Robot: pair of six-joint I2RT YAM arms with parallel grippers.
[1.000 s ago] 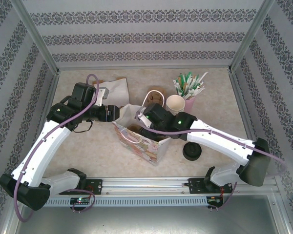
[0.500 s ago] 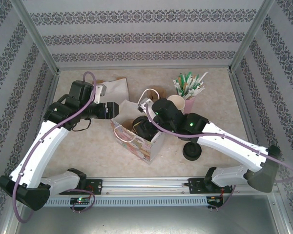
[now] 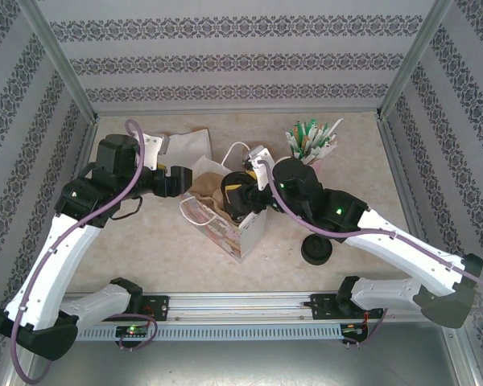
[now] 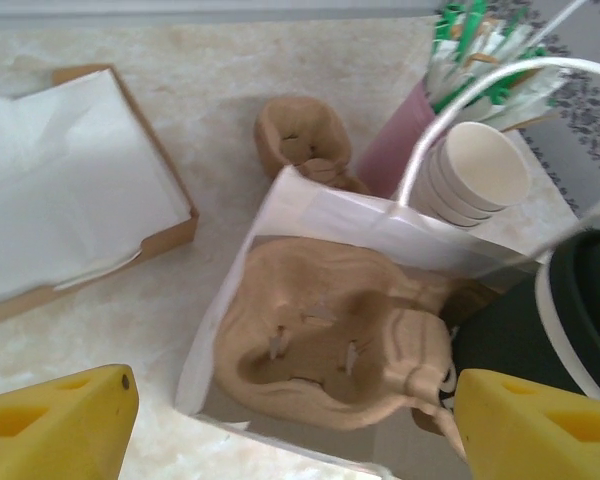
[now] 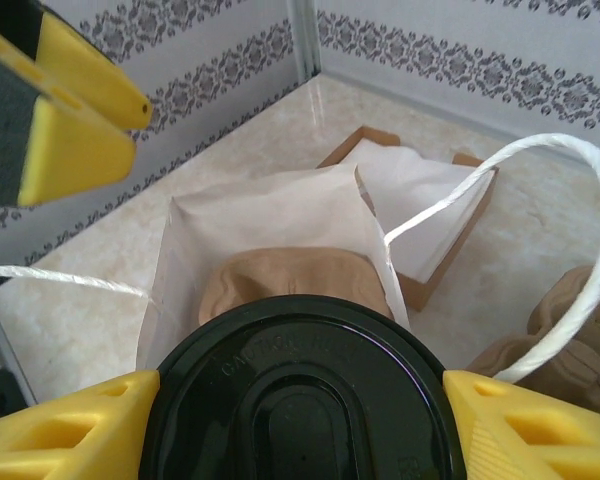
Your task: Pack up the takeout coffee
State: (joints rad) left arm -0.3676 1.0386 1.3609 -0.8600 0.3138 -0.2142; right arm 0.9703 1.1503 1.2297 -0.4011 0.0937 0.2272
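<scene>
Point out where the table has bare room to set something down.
Bare table: front left, between the left arm and the paper bag, and far right, between the pink straw cup and the side wall. The middle is crowded: the right gripper holds the takeout coffee over the bag, with the napkin box and black lid stack nearby.

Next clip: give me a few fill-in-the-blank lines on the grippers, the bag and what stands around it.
1. The right gripper grips the ____ at the mouth of the bag.
2. The left gripper is ____ and holds nothing.
3. The carrier lying in the bag is ____ in colour.
4. The cup stack sits beside a ____ holder of straws.
Missing words: coffee; open; brown; pink.
</scene>
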